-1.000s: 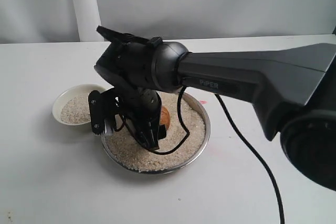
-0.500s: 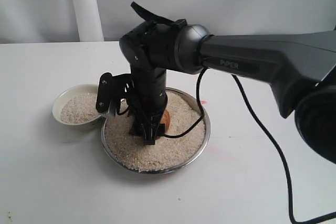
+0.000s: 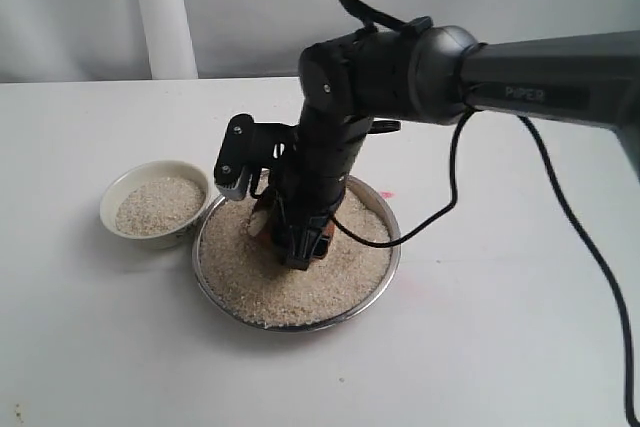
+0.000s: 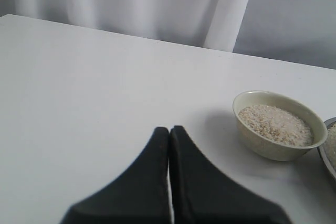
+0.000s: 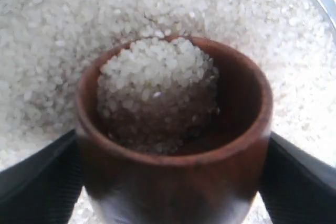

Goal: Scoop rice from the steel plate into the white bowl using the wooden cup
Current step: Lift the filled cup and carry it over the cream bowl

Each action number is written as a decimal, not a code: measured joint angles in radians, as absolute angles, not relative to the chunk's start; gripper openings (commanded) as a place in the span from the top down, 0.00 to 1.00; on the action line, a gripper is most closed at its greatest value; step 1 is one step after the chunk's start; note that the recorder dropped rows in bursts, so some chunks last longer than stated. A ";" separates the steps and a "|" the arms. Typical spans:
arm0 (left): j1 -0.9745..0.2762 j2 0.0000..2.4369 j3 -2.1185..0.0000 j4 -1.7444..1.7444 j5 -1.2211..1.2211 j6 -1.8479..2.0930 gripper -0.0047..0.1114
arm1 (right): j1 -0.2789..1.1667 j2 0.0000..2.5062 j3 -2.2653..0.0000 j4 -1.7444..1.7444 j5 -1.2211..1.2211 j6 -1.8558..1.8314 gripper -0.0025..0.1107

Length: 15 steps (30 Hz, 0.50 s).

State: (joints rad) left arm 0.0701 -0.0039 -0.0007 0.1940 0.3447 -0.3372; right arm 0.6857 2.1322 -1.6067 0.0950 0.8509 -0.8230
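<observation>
Cup (image 5: 173, 182) largely hidden behind right gripper (image 3: 297, 247) in exterior view. It was clamped in that gripper: smooth dark-red wood, round, part-filled with grainy rice (image 5: 157, 66). Shiny steel plate (image 3: 397, 247) was spread beneath gripper, its rim cut off in wrist view. Left gripper (image 4: 169, 132) was pressed together, empty. Glazed cream bowl (image 4: 268, 148) was seen beyond it, rice inside.

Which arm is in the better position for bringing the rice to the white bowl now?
Right. The right gripper grips the wooden cup, partly filled with rice, over the steel plate beside the white bowl. The left gripper is shut and empty.
</observation>
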 measured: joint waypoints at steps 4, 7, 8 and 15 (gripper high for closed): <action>0.070 -0.004 -0.001 0.194 0.345 -0.337 0.96 | 0.657 2.063 -1.503 0.134 0.765 -0.834 0.98; 0.070 -0.004 -0.001 0.194 0.345 -0.337 0.96 | 0.646 2.009 -1.406 0.172 0.664 -0.881 0.98; 0.070 -0.004 -0.001 0.194 0.345 -0.337 0.96 | 0.646 2.001 -1.391 0.177 0.645 -0.889 0.98; 0.070 -0.004 -0.001 0.194 0.345 -0.337 0.96 | 0.650 1.961 -1.407 0.220 0.639 -0.905 0.98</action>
